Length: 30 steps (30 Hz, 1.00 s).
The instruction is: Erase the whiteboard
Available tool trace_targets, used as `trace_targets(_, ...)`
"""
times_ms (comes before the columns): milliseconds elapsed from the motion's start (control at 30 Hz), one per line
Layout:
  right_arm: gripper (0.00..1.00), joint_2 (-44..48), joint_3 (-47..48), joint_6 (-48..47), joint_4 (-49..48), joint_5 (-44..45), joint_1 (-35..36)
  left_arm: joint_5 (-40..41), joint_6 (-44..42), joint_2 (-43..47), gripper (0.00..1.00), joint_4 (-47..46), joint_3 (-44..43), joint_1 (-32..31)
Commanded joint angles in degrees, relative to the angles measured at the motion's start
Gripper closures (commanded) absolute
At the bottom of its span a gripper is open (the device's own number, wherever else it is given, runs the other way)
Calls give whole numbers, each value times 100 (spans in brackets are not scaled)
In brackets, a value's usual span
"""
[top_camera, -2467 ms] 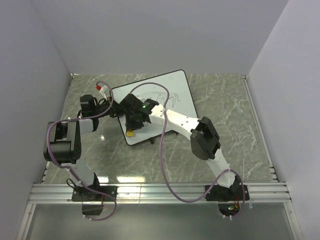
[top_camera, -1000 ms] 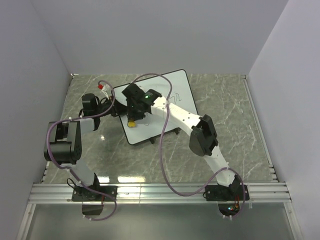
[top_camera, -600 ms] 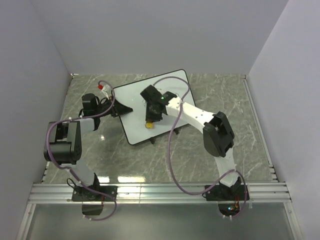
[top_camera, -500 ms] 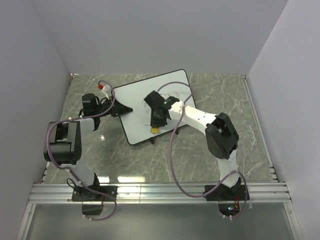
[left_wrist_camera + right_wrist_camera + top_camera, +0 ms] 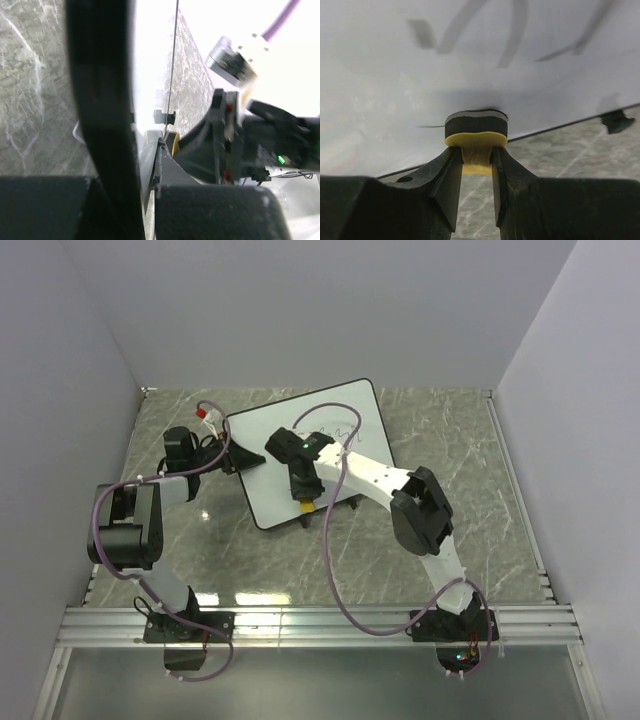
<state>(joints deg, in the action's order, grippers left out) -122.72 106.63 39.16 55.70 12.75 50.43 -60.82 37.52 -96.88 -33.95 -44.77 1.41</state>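
The right gripper [image 5: 476, 159] is closed on a small yellow eraser with a dark felt pad [image 5: 476, 131]. The pad is pressed against the large white whiteboard with a thin black frame [image 5: 265, 490], close to its near edge. Dark scribbles [image 5: 335, 430] lie farther up the board, which sits askew on the grey marbled table [image 5: 450, 460]. The left gripper [image 5: 248, 458] straddles the board's left edge and is clamped on it.

Standing here, I'm counting: one whiteboard [image 5: 268, 495] | one yellow eraser [image 5: 306, 506] | two arms, left arm [image 5: 130, 530] and right arm [image 5: 420, 520] | two grippers, left gripper [image 5: 245, 458] and right gripper [image 5: 305, 495] | two purple cables [image 5: 328, 570] | one marbled table [image 5: 450, 440]
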Motion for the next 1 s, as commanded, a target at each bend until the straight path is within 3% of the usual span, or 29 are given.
trace_targets(0,100,-524,709,-206,-930,-299,326,553,-860,-112,100,899,162,-343)
trace_targets(200,100,-666,834,-426,-1131,-906,537,571,-887,-77,100,943,127,-343)
trace_targets(400,100,-473,473,-348,-1272,-854,476,571,-869,-112,100,917,127,-343)
trace_targets(733,100,424,-1275,101,-1808,-669,-1192,606,-869,-77,100,908,153,-369)
trace_targets(967,100,319,-1066,-31,-1580,-511,-1695,597,-825,-103,100,864,171,-369)
